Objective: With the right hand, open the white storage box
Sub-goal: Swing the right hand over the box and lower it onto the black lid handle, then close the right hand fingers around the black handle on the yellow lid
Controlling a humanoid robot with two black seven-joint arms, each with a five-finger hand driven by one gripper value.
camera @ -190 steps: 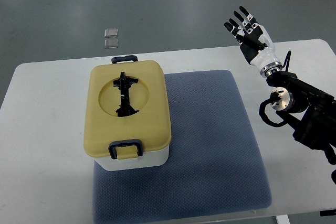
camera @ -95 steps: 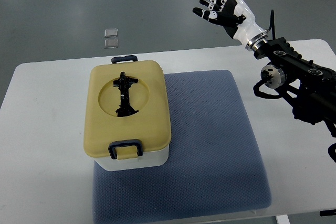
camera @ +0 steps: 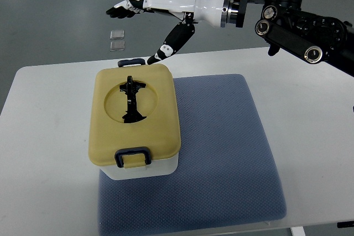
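Right hand (camera: 150,12) at upper centre of frame, arm entering from the upper right edge. Fingers (camera: 123,9) stretched out flat toward the left, thumb (camera: 172,41) hanging down apart from them; hand is spread and grips nothing. Thumb tip sits just above the far edge of the box, near the rear latch (camera: 130,61); cannot tell if it touches. Forearm white, then black jointed arm (camera: 298,23) running off to the right.

Box (camera: 136,121) left of centre: white body, tan-yellow lid (camera: 160,109) closed on top. Lid has a round recess with a black folding handle (camera: 130,100) lying in it. Dark latch (camera: 132,156) on the near side of the lid, another on the far side. Box stands partly on the mat, its left part over the bare table.

Blue-grey mat (camera: 221,147) covers the centre and lower part of the frame, right side of it bare. White table (camera: 44,153) under everything, rounded corners showing at upper left and upper right. Grey floor beyond the table at top; two small clear squares (camera: 116,39) on the floor at upper left, one just behind the other. Brown corner of something at the top right edge, too cut off to tell.
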